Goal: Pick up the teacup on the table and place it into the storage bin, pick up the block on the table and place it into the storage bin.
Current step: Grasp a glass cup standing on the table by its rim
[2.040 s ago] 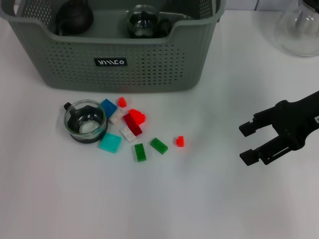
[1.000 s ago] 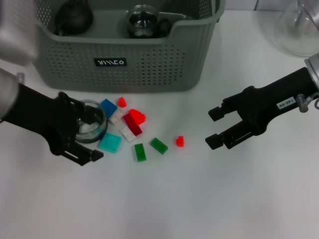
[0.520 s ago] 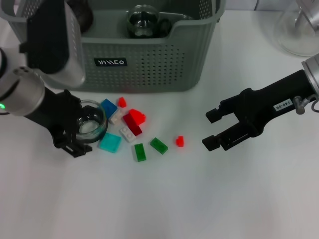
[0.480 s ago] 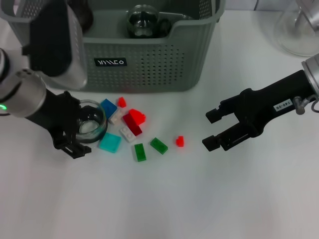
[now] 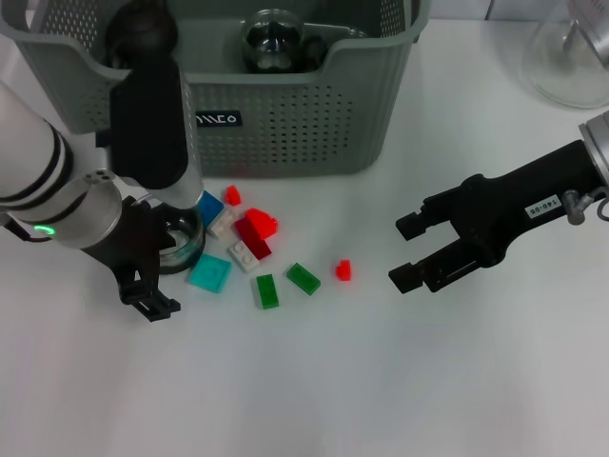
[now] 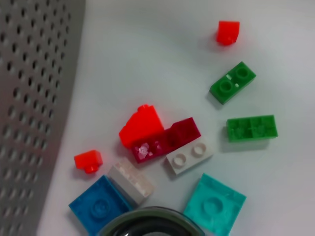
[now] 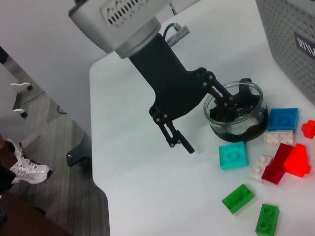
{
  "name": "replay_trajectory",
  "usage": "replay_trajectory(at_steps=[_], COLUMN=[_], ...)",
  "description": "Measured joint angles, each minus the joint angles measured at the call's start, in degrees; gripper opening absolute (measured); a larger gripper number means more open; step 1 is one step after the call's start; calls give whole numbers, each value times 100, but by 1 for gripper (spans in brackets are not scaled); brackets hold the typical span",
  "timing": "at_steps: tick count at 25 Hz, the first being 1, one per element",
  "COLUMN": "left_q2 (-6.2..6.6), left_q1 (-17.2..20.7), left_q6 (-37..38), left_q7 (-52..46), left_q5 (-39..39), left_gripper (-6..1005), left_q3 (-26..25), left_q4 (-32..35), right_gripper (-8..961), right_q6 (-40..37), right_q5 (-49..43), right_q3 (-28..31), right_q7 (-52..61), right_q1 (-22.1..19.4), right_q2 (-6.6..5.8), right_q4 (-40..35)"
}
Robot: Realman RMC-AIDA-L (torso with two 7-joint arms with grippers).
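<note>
Left gripper has slid lower-right, one finger inside the teacup, jaws wide. Glass looks fragile and slick: pinch the rim. Right gripper hangs open, mid-right.

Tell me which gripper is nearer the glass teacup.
Left. The left gripper straddles the teacup rim, one finger inside the cup, one outside. The right gripper hangs open far across the table, beyond the scattered blocks.

One glass teacup sits among roughly nine blocks: three red, one dark red, two green, two white, one teal, one blue, partly hidden. One storage bin holds apparently two dark objects.
</note>
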Motion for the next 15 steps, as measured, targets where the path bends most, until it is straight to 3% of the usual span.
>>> replay_trajectory(at_steps=[13,15], left_q2=[0,-4], left_q1=[-59,-64], left_q6=[-178,-204], left_q7=[-304,-318], left_q5=[295,330], left_gripper=[813,728], left_q3=[135,150], left_q4=[-258,-287], right_gripper=[918,918], right_q6=[9,9], right_q5=[-1,-1], right_q3=[1,1], right_q7=[4,6], right_q1=[-34,-35], right_q2=[0,-1], right_q4=[0,0])
